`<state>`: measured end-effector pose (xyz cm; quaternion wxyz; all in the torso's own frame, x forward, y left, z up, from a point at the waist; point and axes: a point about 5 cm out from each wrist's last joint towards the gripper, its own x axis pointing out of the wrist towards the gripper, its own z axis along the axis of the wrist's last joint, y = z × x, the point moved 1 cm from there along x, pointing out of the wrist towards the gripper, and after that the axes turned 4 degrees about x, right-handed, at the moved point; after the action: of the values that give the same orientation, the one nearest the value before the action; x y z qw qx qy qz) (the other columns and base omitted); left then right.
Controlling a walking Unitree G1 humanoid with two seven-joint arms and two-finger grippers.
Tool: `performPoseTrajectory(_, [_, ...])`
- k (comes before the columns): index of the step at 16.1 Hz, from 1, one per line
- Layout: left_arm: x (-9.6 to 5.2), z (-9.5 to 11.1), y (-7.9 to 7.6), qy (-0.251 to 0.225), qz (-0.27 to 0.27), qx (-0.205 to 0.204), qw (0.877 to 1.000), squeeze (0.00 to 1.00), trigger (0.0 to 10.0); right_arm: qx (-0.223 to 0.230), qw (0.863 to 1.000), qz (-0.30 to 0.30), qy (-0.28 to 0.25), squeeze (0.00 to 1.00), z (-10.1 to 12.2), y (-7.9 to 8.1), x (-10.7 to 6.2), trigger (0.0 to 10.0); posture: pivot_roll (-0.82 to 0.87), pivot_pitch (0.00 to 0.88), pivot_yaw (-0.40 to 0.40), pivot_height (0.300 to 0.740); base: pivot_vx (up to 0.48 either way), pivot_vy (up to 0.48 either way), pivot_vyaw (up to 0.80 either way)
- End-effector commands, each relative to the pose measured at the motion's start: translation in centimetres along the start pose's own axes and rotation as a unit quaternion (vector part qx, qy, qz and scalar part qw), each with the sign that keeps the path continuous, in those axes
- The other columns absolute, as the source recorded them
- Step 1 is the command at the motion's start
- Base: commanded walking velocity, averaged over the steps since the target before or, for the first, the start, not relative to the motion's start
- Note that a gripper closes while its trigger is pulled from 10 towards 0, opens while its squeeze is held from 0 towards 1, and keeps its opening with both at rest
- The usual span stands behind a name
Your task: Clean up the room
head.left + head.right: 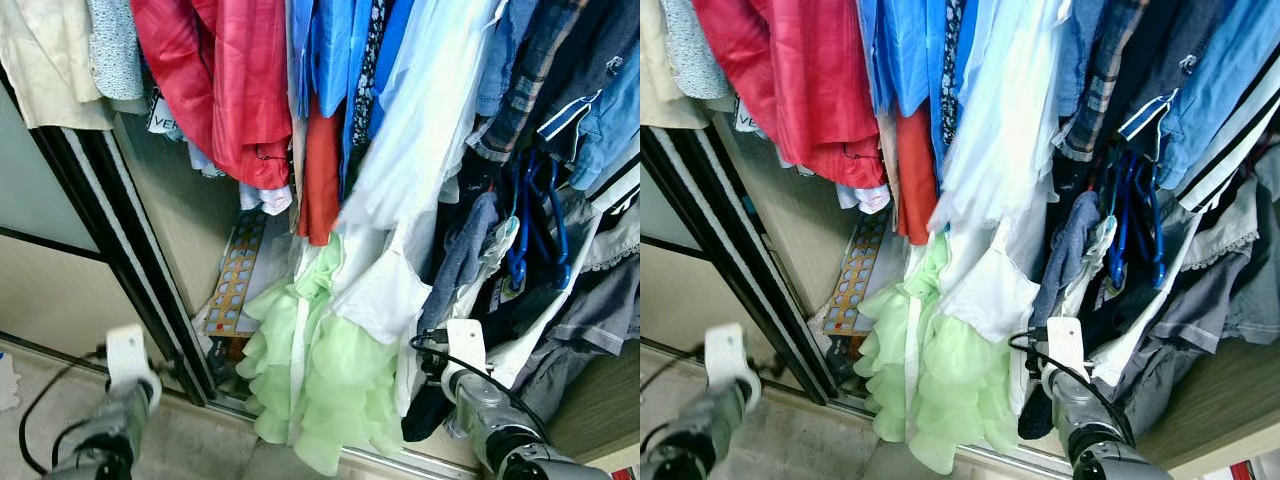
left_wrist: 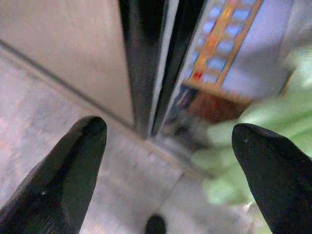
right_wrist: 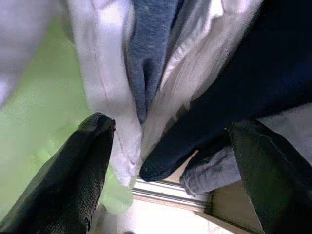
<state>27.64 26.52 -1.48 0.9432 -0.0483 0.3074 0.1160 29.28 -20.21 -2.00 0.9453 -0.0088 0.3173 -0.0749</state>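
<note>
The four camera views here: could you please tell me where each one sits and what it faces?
Left eye view: on the head, looking down into a wardrobe; both forearms show, green ruffled dress central.
Right eye view: its stereo twin, same scene.
Left wrist view: along the left gripper, jaws apart, facing the black door frame.
Right wrist view: along the right gripper, jaws apart, facing hanging clothes.
Shared: the green dress appears in all four.

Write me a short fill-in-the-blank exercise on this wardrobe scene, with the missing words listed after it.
1. The ruffled dress hanging lowest, down to the wardrobe track, is pale ____.
2. The empty hangers among the dark clothes are ____.
3. The fingers of the left gripper are ____, with nothing between them.
4. The right gripper points at a white garment and a ____ one beside it.

Missing words: green; blue; open; dark navy
</note>
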Motion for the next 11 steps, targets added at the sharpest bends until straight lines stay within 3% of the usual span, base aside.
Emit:
performPoseTrajectory(1, [0.0,0.9,-0.1,-0.028,-0.024,-0.003,0.999,0.0,10.0,-0.014,1.0,-0.004,-0.015,0.0,0.7,-0.2,0.1,10.0,0.09,0.0,-0.038,0.74,0.0,0.0,0.0])
performPoseTrajectory(3, [0.0,2.5,-0.1,-0.066,-0.038,0.036,0.996,0.0,10.0,-0.023,0.999,-0.004,-0.049,0.0,2.2,-0.2,0.2,10.0,0.09,0.0,-0.043,0.74,0.0,0.0,0.0])
performPoseTrajectory(4, [0.0,2.6,0.2,-0.063,-0.043,0.04,0.996,0.0,10.0,-0.022,0.997,-0.007,-0.07,0.0,3.1,-0.3,0.2,10.0,0.09,0.0,-0.047,0.74,0.0,0.0,0.0])
performPoseTrajectory(7, [-0.8,3.5,0.7,-0.137,-0.093,0.045,0.985,0.0,10.0,-0.048,0.988,0.0,-0.149,0.0,6.4,-0.3,0.1,10.0,0.08,0.0,-0.062,0.74,0.0,0.0,0.0])
performPoseTrajectory(8, [-1.6,3.6,1.0,-0.171,-0.12,0.047,0.977,0.0,10.0,-0.081,0.978,0.011,-0.192,0.0,7.9,-0.2,-0.2,10.0,0.08,0.0,-0.072,0.74,0.0,0.0,0.0])
performPoseTrajectory(11, [-3.7,3.4,1.0,-0.228,-0.152,0.06,0.96,0.0,10.0,-0.106,0.962,0.033,-0.249,0.0,9.4,-0.1,-1.0,10.0,0.07,0.0,-0.084,0.74,0.0,0.0,0.0])
